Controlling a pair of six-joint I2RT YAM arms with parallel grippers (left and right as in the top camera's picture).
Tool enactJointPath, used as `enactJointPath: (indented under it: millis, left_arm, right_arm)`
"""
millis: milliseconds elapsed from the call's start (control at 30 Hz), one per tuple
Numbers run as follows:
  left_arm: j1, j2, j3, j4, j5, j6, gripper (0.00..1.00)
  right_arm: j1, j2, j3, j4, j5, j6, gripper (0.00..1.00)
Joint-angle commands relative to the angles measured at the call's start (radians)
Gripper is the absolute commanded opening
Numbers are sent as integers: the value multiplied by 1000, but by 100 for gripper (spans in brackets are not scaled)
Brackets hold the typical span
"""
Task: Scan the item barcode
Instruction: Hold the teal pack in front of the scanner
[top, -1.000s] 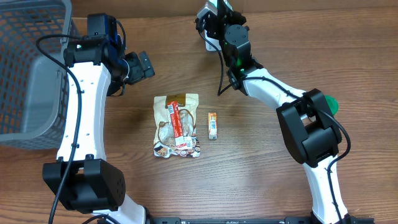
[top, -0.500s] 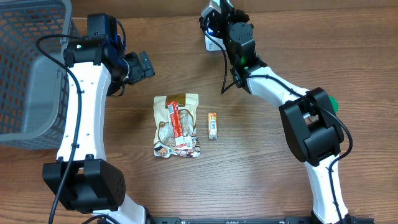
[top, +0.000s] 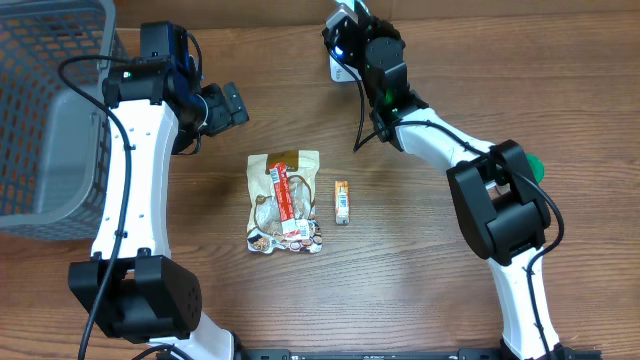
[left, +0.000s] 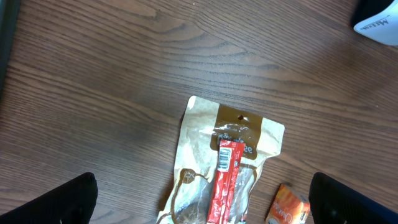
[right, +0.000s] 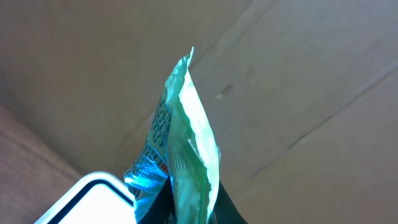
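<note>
I see the basket (top: 40, 120) far left. The pouch (top: 283, 200) lies mid-table with the small bar (top: 342, 202) just right of it, not touching. The scanner (top: 338, 66) sits at the back edge, and the packet (right: 186, 143) in my right gripper (right: 186, 213) is right beside it.

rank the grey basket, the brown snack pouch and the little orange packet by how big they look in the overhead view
1. grey basket: by far the largest, even though the frame edge cuts it off
2. brown snack pouch
3. orange packet: clearly the smallest

The pouch and packet lie side by side on the table, so nearness does not skew their order.
</note>
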Motion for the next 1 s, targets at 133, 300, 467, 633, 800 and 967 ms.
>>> enactJointPath:
  millis: [133,300,467,633,800,967]
  left_arm:
    - [-5,-21,13,0,-3,12,100]
    - [-5,-21,13,0,-3,12,100]
    - [-5,-21,13,0,-3,12,100]
    - [-5,-21,13,0,-3,12,100]
    - [-5,-21,13,0,-3,12,100]
    - [-5,-21,13,0,-3,12,100]
  right_arm:
    - [3,66,24,48,69,26,4]
    - [6,68,25,192,79,-31,4]
    - [9,70,24,147,77,-36,4]
    - [13,93,24,112,70,-12,4]
    - [31,116,24,88,85,-16,4]
    - [49,117,24,39,98,-16,4]
